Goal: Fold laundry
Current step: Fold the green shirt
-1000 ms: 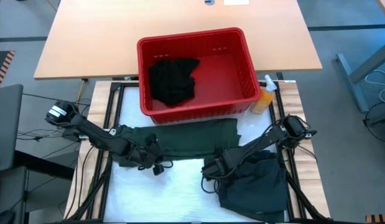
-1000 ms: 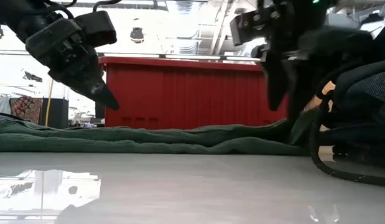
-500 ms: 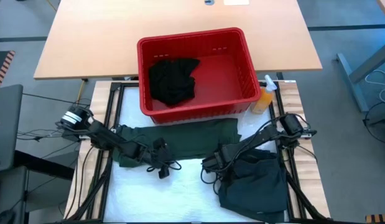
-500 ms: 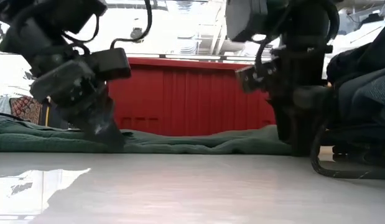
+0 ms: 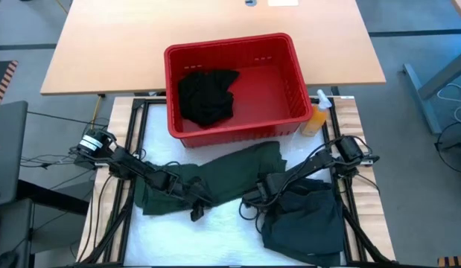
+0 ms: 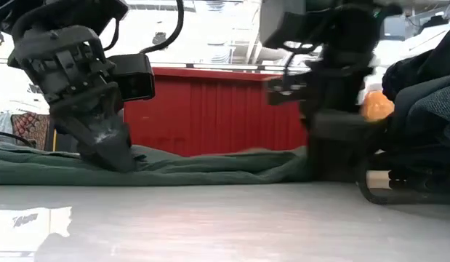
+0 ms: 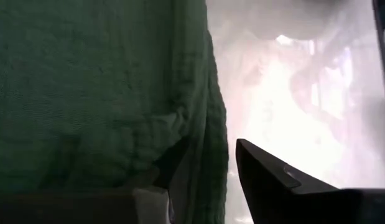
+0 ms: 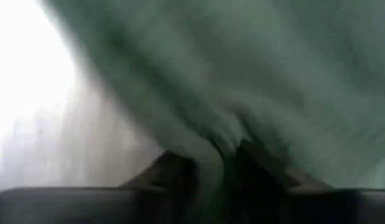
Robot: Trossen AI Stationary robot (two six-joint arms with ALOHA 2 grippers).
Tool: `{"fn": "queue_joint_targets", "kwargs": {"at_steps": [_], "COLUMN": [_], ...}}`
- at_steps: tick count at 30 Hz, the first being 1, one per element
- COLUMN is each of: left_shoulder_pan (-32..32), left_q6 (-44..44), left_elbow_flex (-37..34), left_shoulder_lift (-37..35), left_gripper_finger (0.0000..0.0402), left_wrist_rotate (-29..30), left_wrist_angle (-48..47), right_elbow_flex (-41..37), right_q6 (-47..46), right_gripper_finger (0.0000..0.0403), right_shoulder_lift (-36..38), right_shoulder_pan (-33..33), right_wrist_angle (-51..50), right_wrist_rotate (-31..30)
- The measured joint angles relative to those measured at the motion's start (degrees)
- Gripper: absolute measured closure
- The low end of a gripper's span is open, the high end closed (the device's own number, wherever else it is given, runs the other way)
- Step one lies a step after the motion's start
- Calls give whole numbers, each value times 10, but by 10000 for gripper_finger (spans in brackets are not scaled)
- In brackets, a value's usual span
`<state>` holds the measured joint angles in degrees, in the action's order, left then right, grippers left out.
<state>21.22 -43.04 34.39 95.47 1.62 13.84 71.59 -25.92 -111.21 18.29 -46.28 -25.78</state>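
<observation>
Pinching the near edge of the dark green garment point(image 5: 215, 175) with my right gripper, I have it spread across the white table top point(image 5: 223, 231) just in front of the red basket point(image 5: 290, 74). My left gripper point(image 5: 194, 202) is down low on the cloth's left part; in the left wrist view one finger point(image 7: 273, 180) lies clear on the white surface beside the cloth's edge, while the other is under a fold of the green fabric point(image 7: 105, 93), so the jaws are still open with cloth between them. My right gripper point(image 5: 254, 199) is at the garment's right near corner; in the right wrist view its two fingers point(image 8: 173, 171) stand close together with a ridge of green cloth point(image 8: 211, 93) bunched between them, gripped. In the low view the left gripper point(image 6: 112, 149) presses into the green cloth point(image 6: 210, 167) lying flat along the table, and the right gripper point(image 6: 330, 156) stands on its far right end.

A dark teal garment point(image 5: 304, 216) lies heaped under and beside my right arm. A black garment point(image 5: 208, 95) sits crumpled inside the basket's left half. An orange spray bottle point(image 5: 316, 115) stands just beside the basket's right corner.
</observation>
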Motion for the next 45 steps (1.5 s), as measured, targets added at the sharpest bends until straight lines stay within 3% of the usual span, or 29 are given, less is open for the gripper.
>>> {"fn": "queue_joint_targets", "kwargs": {"at_steps": [3, 5, 8, 16, 23, 29, 39, 45], "left_shoulder_pan": [0, 1, 1, 0, 0, -6, -39, -69], "left_q6": [-18, -18, -12, -5, -9, 9, -58, -25], "left_elbow_flex": [0, 0, -2, -4, -3, -2, 17, 81], "left_shoulder_lift": [0, -5, -31, -190, -239, -157, 69, 136], "left_gripper_finger": [291, 295, 301, 310, 311, 311, 311, 311], "left_wrist_rotate": [-34, -52, -42, 92, 196, 245, 185, 108], "left_wrist_angle": [-6, -9, -45, -205, -169, -100, 94, 131], "right_elbow_flex": [8, 26, 60, 137, 167, 214, 296, 388], "right_q6": [-15, -14, -12, -35, -41, -41, -41, 37], "right_gripper_finger": [348, 382, 373, 383, 382, 382, 380, 380], "right_shoulder_lift": [-1, -1, -1, -1, -1, 1, 1, 1], "right_shoulder_pan": [2, 9, 25, 63, 69, 69, 72, 82], "right_wrist_angle": [4, 2, -10, -166, -182, -284, -401, -358], "right_wrist_rotate": [11, 36, 44, 29, -38, -103, -136, -283]}}
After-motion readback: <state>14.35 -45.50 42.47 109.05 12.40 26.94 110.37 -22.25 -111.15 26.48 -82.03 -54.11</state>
